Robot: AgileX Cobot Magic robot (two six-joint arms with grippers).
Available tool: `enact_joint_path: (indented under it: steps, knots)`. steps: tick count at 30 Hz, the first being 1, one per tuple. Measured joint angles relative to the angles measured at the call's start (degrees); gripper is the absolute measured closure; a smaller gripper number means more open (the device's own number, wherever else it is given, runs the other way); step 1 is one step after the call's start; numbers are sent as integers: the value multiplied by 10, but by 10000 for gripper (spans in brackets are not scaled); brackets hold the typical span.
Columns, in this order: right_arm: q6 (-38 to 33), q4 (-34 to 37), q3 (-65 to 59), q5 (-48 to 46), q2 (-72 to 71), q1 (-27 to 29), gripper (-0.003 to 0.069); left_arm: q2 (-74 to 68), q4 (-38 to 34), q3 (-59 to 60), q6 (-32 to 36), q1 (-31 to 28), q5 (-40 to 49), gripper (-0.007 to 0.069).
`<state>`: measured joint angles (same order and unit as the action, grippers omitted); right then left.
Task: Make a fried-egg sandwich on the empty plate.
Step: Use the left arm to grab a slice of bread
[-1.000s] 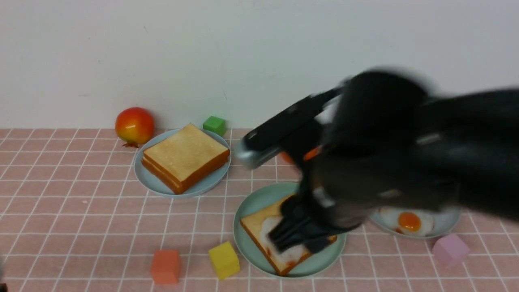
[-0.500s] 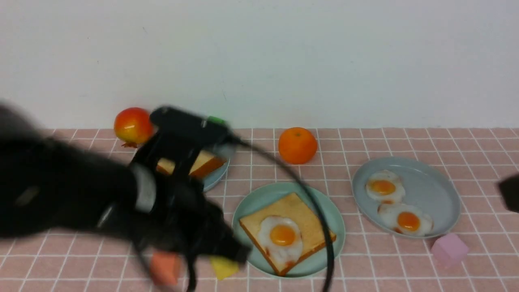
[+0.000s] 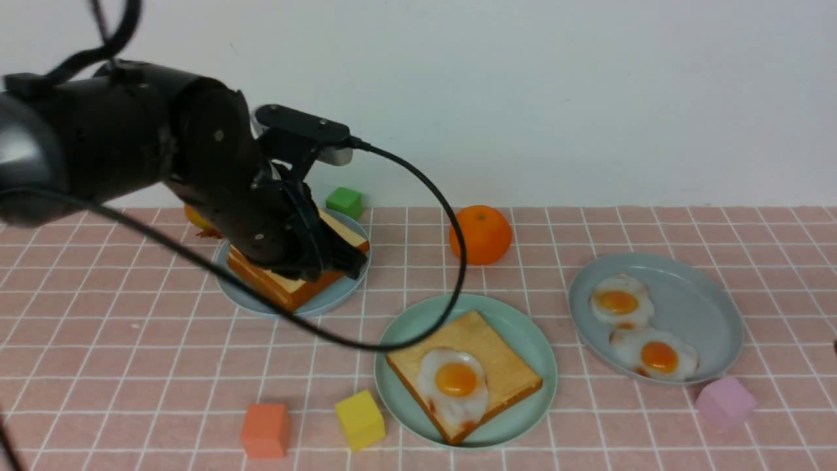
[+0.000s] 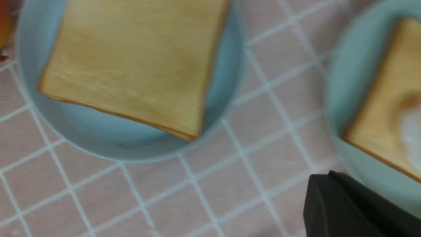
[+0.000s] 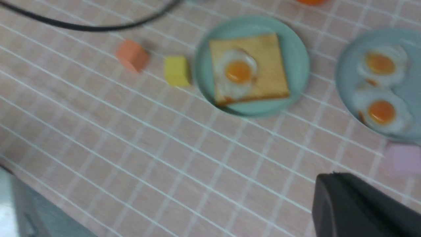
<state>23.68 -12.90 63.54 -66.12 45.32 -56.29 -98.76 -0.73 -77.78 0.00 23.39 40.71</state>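
Observation:
The mint-green plate (image 3: 418, 320) (image 5: 296, 49) sits at the front middle and now holds one toast slice (image 3: 487, 343) with a fried egg (image 3: 454, 383) on top. More toast (image 3: 284, 288) (image 4: 131, 62) is stacked on a blue-grey plate (image 3: 327, 302) at the back left. My left gripper (image 3: 350, 263) (image 4: 324, 179) hovers shut and empty at that stack's right edge; whether it touches the toast I cannot tell. My right gripper (image 5: 329, 177) is shut and empty, high above the cloth at the right. It is out of the front view.
A second blue-grey plate (image 3: 700, 294) at the right holds two fried eggs. An orange (image 3: 480, 234) and a green cube (image 3: 344, 201) stand at the back. Yellow (image 3: 359, 418), orange-red (image 3: 265, 430) and pink (image 3: 724, 401) cubes lie along the front. The left arm's cable (image 3: 451, 261) loops over the mint plate's left rim.
My right arm left the egg on the toast, pulled away to the right and shut. My left arm swept in from the left to the toast stack.

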Motion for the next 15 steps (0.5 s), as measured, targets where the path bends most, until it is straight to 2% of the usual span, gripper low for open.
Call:
enact_joint_path:
  steps: [2, 3, 4, 6, 7, 10, 15]
  knots:
    - [-12, 18, 0, 28, 0, 0, 659, -38, 7, -23, 22, -14, -6, 538]
    - [-13, 20, 0, 30, 0, 0, 659, -44, 7, -25, 27, -14, -7, 531]
    - [-21, 28, 0, 43, 0, 0, 658, -69, 12, -37, 49, -15, -11, 463]
    - [-25, 33, 0, 50, 0, 0, 658, -81, 19, -44, 62, -15, -13, 420]
    - [-27, 35, 0, 55, 0, 0, 658, -94, 27, -48, 71, -15, -22, 352]
    - [-28, 35, 0, 58, 0, 0, 657, -115, 51, -50, 78, -15, -58, 252]
    - [-28, 36, 0, 60, 0, 0, 652, -133, 93, -51, 79, -15, -101, 214]
